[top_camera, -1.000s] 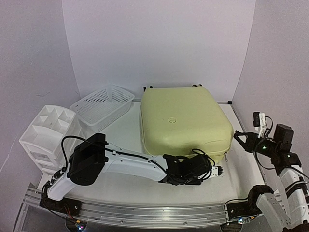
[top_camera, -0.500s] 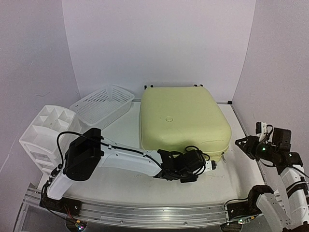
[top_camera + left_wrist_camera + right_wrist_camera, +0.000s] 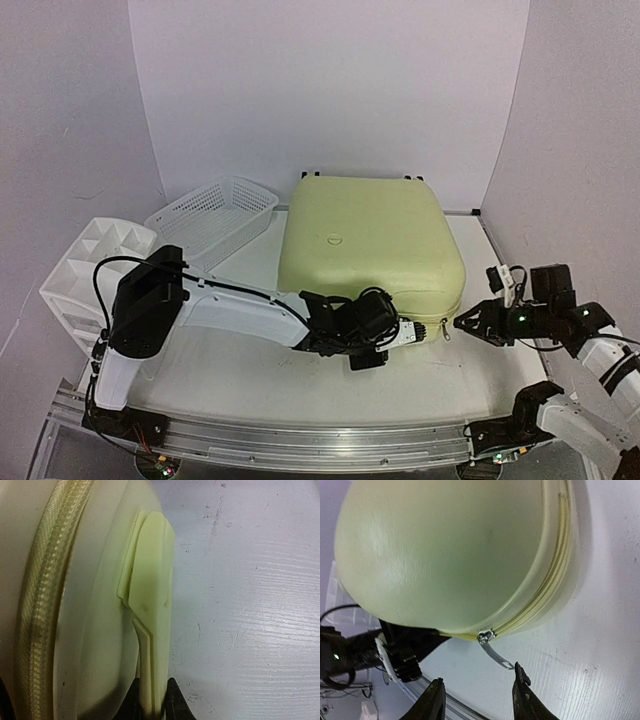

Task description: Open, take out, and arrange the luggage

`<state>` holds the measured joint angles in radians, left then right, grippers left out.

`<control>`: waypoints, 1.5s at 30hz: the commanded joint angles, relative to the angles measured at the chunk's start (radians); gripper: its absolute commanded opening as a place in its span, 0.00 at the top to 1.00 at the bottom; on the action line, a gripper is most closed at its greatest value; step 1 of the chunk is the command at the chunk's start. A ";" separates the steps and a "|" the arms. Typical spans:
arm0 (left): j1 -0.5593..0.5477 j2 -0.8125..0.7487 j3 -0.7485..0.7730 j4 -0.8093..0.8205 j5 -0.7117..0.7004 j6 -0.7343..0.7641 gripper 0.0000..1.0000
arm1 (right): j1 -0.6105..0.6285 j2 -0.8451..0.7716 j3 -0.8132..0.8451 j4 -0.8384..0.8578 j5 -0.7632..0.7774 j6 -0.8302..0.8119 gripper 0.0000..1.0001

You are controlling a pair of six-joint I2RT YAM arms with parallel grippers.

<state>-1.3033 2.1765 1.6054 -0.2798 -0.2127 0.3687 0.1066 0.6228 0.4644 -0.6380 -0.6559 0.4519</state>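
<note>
Two pincers sit at the near edge of the desk (image 3: 250, 380). I see my left pincer (image 3: 151, 707) clamped on the suitcase's side handle (image 3: 150, 580). My right pincer (image 3: 477, 700) stands apart, just beside the metal zip pull (image 3: 495, 655). The closed yellow suitcase (image 3: 370, 240) lies flat mid-desk. A mesh basket (image 3: 215, 215) and a drawer organizer (image 3: 95, 265) sit at far left.

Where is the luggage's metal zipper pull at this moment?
In the right wrist view the zipper pull dangles from the luggage seam, lower centre, just above the open right claw.
</note>
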 commanded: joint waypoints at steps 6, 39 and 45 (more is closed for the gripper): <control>0.093 -0.092 -0.057 0.010 -0.048 -0.168 1.00 | 0.493 0.140 0.094 -0.009 0.576 -0.042 0.42; 0.098 -0.198 -0.198 0.033 -0.081 -0.201 1.00 | 0.905 0.172 0.027 0.159 1.291 0.030 1.00; 0.098 -0.211 -0.207 0.035 -0.067 -0.206 1.00 | 0.819 0.201 0.041 0.219 0.986 -0.060 0.74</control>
<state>-1.2484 2.0460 1.4097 -0.2314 -0.1658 0.3218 0.9421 0.7891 0.4885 -0.4854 0.5468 0.4435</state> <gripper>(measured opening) 0.121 0.047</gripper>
